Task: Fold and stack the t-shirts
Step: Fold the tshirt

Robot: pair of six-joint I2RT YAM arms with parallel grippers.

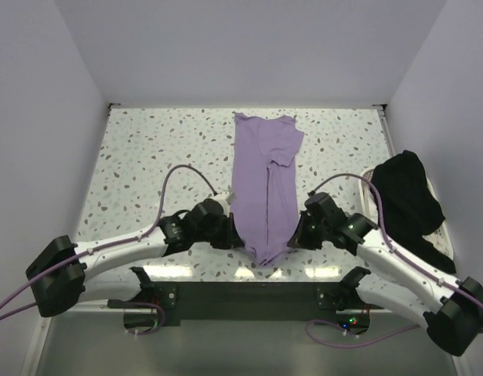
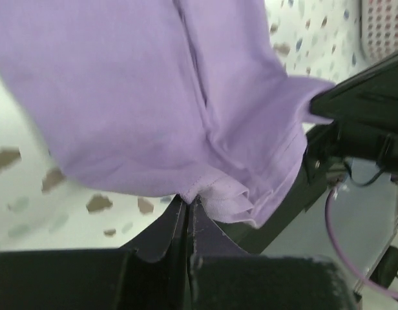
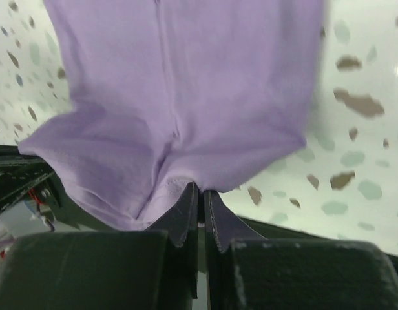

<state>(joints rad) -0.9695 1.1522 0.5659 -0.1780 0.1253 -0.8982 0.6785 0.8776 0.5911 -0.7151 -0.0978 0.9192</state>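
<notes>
While the purple t-shirt (image 1: 265, 188) lies as a long folded strip on the speckled worktop (image 1: 163, 149), reaching away from both arms, the left pincer (image 2: 187, 205) and right pincer (image 3: 200, 192) are each clamped on its near hem, and a black garment (image 1: 410, 200) is heaped beyond the right pincer's outer side.

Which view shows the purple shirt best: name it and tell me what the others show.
Top external: the whole purple shirt shows as a long folded strip on the table. Each wrist view shows only its near part, the hem pinched by the left gripper and right gripper.
</notes>
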